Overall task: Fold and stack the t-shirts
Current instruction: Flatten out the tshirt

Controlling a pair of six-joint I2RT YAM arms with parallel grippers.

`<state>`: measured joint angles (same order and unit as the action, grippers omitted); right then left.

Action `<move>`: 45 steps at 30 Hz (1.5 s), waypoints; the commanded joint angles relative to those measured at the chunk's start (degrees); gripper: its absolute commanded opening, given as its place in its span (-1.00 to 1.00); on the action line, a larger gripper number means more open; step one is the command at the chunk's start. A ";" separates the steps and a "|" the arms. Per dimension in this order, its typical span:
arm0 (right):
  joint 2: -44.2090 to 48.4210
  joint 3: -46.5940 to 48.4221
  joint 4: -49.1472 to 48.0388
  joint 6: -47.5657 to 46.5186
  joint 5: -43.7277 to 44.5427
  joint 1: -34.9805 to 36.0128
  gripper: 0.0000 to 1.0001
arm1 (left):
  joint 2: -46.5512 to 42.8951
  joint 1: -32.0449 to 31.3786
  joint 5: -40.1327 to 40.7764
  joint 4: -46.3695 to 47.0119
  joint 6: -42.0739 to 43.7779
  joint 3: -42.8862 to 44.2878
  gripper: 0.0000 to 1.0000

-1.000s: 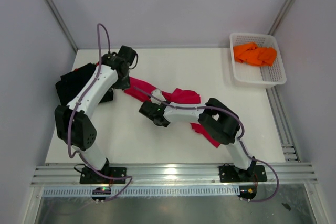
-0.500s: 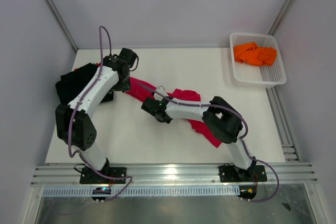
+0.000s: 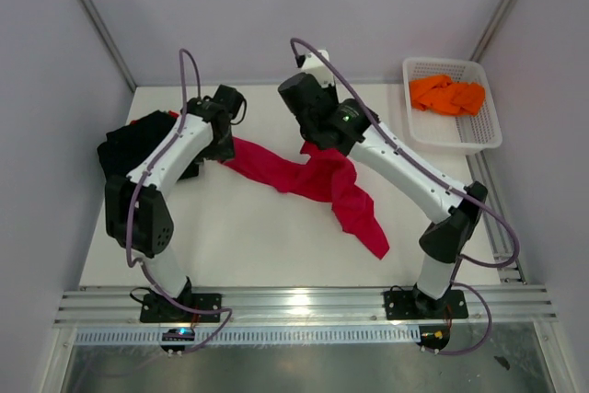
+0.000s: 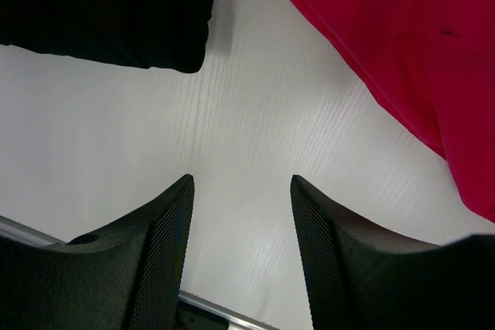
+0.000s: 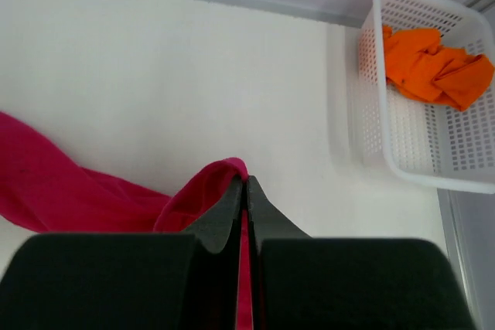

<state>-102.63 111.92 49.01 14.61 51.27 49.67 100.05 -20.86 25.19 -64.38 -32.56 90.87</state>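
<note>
Table (image 3: pixel 258 236), one and white, carries everything: one large crimson t-shirt (image 3: pixel 322 181) strung in a crumpled band from left of centre towards the near right, one black t-shirt heap (image 3: pixel 124 149) at the left edge with a sliver of red cloth (image 3: pixel 150 120) behind it, and one mesh basket (image 3: pixel 460 140) at the far right holding one orange t-shirt (image 3: pixel 446 94). The right gripper (image 5: pixel 246 183) has its jaws pressed together on a raised fold of the crimson cloth. The left gripper (image 4: pixel 241 183) hangs with jaws partly spread, gripping nothing, over bare table between black and crimson. The left arm covers part of the black heap, so how many garments lie in it cannot be told.
</note>
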 commanded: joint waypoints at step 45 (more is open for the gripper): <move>17.64 12.98 -17.64 -23.85 14.13 -6.43 -0.89 | 16.49 -1.72 -49.52 35.17 -27.89 -1.57 0.07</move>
<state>-85.56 124.57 29.85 -12.43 66.22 43.27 117.10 -21.28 -9.89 -44.27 -49.65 90.98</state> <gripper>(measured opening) 0.058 0.536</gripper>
